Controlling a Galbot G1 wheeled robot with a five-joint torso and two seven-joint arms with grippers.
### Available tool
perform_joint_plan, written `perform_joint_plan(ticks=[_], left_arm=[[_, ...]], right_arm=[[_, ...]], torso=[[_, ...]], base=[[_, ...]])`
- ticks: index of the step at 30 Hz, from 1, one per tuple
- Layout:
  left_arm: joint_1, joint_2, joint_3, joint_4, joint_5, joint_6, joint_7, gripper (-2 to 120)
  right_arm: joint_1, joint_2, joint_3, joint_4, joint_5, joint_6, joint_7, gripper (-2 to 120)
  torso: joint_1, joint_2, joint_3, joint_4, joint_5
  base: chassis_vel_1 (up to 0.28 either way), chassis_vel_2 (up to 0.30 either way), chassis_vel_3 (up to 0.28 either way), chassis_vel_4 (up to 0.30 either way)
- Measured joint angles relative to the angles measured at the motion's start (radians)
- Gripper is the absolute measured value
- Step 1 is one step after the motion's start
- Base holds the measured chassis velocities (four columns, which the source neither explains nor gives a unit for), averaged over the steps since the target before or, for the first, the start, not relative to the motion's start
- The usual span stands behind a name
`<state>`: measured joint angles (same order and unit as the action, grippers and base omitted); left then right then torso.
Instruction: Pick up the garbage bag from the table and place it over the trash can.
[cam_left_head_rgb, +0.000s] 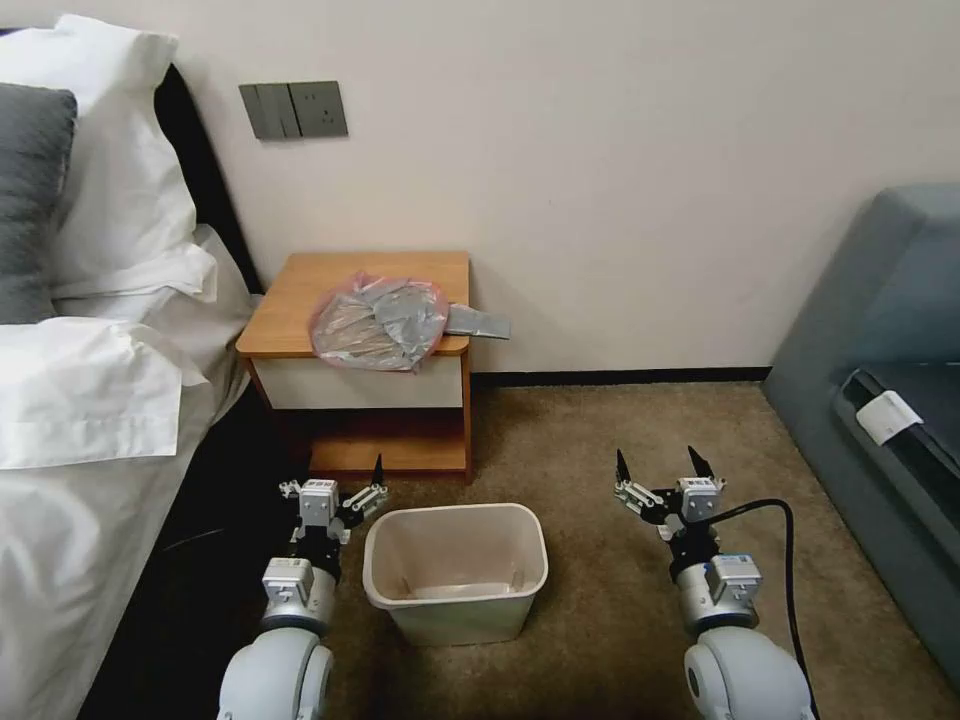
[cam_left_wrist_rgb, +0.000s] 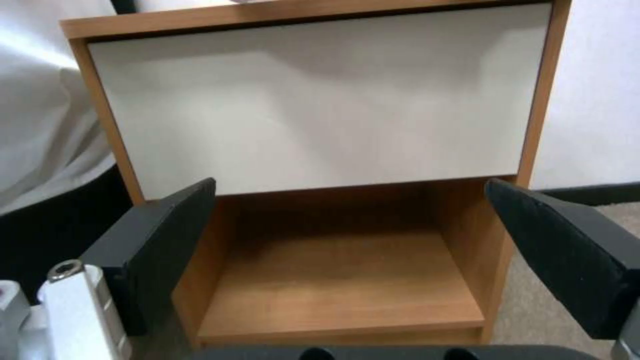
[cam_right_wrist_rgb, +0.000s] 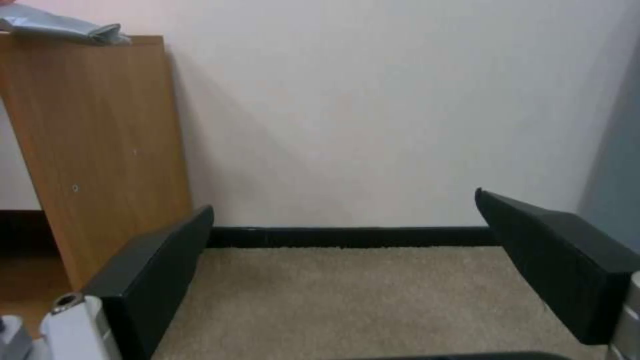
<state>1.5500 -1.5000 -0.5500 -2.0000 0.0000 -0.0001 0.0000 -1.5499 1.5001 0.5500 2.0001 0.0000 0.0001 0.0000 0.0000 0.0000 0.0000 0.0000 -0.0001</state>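
both grippers spread wide, empty: left gripper (cam_left_head_rgb: 335, 489) and right gripper (cam_left_head_rgb: 661, 478) flank the trash can (cam_left_head_rgb: 456, 571). garbage bag (cam_left_head_rgb: 379, 324) lies crumpled on the table (cam_left_head_rgb: 290, 300) behind the can. probably light, floppy, slippery; pinch the pinkish rim.

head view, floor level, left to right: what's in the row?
Bed → left gripper, open → trash can → right gripper, open → sofa.
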Motion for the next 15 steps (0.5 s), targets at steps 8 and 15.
perform_joint_plan(ticks=[8,15], left_arm=[[0.0,0.0,0.0,0.0,0.0,0.0,0.0,100],[0.0,0.0,0.0,0.0,0.0,0.0,0.0,100]], right_arm=[[0.0,0.0,0.0,0.0,0.0,0.0,0.0,100],[0.0,0.0,0.0,0.0,0.0,0.0,0.0,100]], torso=[[0.0,0.0,0.0,0.0,0.0],[0.0,0.0,0.0,0.0,0.0]], base=[[0.0,0.0,0.0,0.0],[0.0,0.0,0.0,0.0]])
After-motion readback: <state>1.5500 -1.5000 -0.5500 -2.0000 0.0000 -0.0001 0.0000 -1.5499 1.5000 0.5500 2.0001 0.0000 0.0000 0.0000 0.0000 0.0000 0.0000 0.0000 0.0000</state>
